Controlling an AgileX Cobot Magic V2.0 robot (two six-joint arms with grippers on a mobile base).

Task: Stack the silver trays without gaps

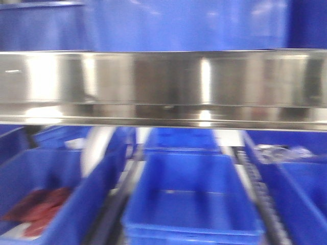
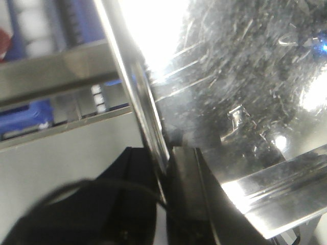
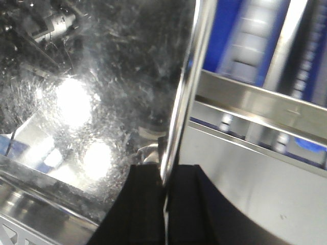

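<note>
Rows of blue bins (image 1: 191, 199) fill the rack in the blurred front view, and a wide steel shelf rail (image 1: 163, 87) crosses in front of them. No table surface shows. Both wrist views are filled by one silver tray (image 2: 245, 102), its scratched face glaring with reflected light. It is held up in the air just beside a steel rail. The left claw (image 2: 166, 168) is closed down on the tray's thin rim (image 2: 138, 92) at one end, and the right claw (image 3: 164, 178) pinches the rim at the other end.

The grip looks narrow. If one arm runs ahead or drops, the tray could twist, slide out of the black fingers, or land skewed and leave a gap. The rail close by could catch an edge. No tray to stack onto is visible, so I cannot judge alignment. One bin at the left holds red pieces (image 1: 38, 209).
</note>
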